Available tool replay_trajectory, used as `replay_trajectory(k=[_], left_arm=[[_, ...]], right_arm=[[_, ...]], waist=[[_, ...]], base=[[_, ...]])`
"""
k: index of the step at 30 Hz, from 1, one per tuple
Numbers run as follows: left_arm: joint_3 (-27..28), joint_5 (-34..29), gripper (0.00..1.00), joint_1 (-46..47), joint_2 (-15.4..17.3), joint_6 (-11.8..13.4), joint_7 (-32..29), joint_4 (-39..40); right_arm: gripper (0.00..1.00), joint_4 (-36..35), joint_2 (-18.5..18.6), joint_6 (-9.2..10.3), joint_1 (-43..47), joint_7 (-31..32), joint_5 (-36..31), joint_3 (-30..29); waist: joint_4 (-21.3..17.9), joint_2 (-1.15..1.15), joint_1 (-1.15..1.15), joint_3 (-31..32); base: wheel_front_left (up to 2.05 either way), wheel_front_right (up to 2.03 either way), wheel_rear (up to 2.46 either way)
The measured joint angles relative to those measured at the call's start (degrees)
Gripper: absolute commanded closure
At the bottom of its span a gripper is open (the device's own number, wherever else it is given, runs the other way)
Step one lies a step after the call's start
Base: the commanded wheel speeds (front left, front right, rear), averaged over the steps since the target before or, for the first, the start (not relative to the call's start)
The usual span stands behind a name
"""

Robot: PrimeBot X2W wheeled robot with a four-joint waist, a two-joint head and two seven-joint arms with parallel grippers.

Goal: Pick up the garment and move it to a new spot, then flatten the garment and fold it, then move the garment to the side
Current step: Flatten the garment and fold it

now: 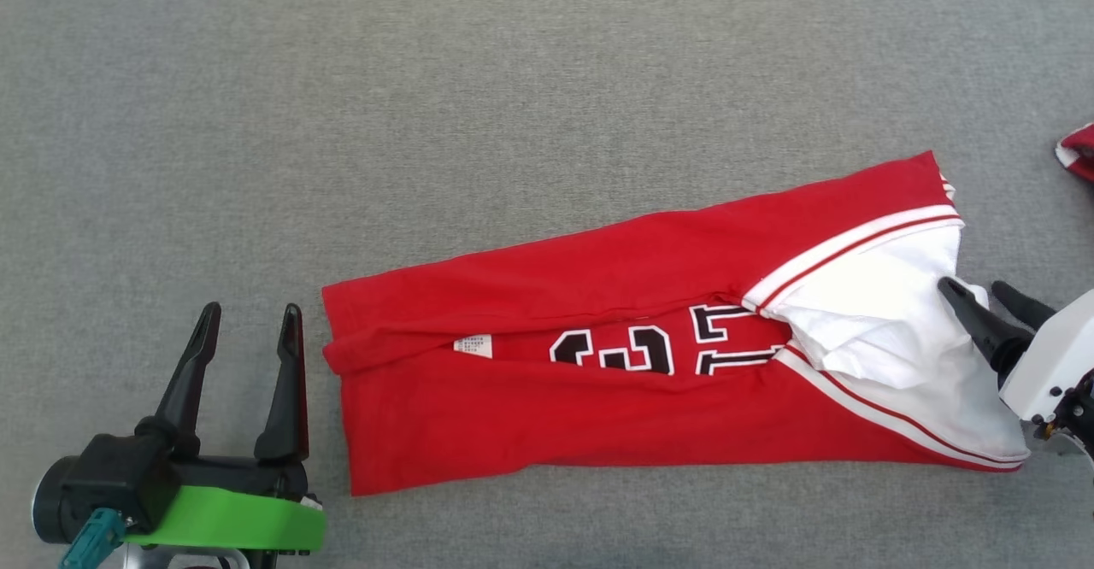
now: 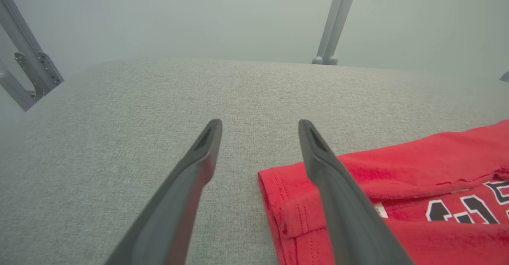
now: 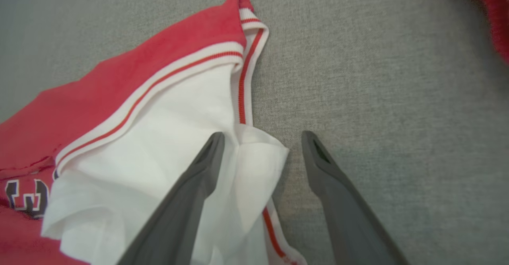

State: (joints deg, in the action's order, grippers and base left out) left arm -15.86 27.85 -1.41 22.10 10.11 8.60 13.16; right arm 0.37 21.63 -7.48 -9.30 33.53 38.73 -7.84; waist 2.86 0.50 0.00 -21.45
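A grey fabric-covered surface [image 1: 513,82] spread across the whole scene. On it the garment [image 1: 598,432], a red jersey with white, red-striped trim, lay folded lengthwise into a long band that ran from the lower middle up toward the right, its two long edges turned in to meet along the centre. The left end effector [image 1: 250,311] sat just beside the garment's hem end with its fingers spread apart and gripping nothing. The right end effector [image 1: 976,287] was at the opposite, white-panelled end, also spread wide: one finger lay over the white cloth, the other over bare surface, and a loose white flap sat between them unpinched. Another piece of red cloth [image 1: 1079,150] showed at the far right edge. Black numerals [image 1: 649,349] showed in the central gap, near a small white label [image 1: 473,345].
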Motion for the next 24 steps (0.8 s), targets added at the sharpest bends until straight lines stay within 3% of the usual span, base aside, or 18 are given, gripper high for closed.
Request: replay_trajectory(k=[3, 8, 9, 10, 15, 18, 24], left_arm=[[-0.3, -0.9, 0.0, 0.0, -1.2, 0.3, 3.1, -2.3], [-0.7, -0.9, 0.0, -0.1, -2.1, 0.0, 4.2, -4.5], [-0.7, -0.9, 0.0, -0.1, -2.4, -0.2, 4.4, -5.1], [-0.7, -0.8, 0.0, -0.1, -2.6, -0.4, 4.7, -5.8], [0.0, -0.2, 0.0, -0.3, -2.9, -1.1, 5.4, -8.4], [0.3, -0.5, 0.0, -0.4, -2.9, -1.4, 5.7, -9.1], [-0.3, -1.2, 0.0, -0.6, -3.5, -2.7, 6.1, -10.9]], right_arm=[[0.0, 6.2, -2.5, 0.0, -0.8, 2.6, 1.6, -0.8], [0.0, 11.0, -3.8, 0.31, -3.3, 4.4, 1.8, -0.1], [0.58, 11.8, -3.9, 0.42, -3.9, 4.7, 2.4, 0.4], [0.99, 12.4, -4.0, 0.44, -4.3, 4.8, 2.7, 1.0], [1.0, 14.9, -5.1, 0.04, -5.4, 4.2, 7.7, 1.7], [1.0, 16.2, -4.5, -0.15, -5.6, 4.7, 10.4, -0.9], [1.0, 17.0, 2.4, -0.05, -4.0, 6.1, 11.0, -11.5]], waist=[[3.0, 0.0, 0.0, 0.3], [4.4, 0.0, 0.0, 0.9], [4.5, 0.0, 0.0, 1.2], [4.6, 0.0, 0.0, 1.4], [4.1, 0.0, 0.0, 2.6], [3.4, 0.0, 0.0, 3.4], [2.5, 0.0, 0.0, 5.2]], base=[[0.0, 0.0, 0.0], [0.0, 0.0, 0.0], [0.0, 0.0, 0.0], [0.0, 0.0, 0.0], [0.0, 0.0, 0.0], [0.0, 0.0, 0.0], [0.0, 0.0, 0.0]])
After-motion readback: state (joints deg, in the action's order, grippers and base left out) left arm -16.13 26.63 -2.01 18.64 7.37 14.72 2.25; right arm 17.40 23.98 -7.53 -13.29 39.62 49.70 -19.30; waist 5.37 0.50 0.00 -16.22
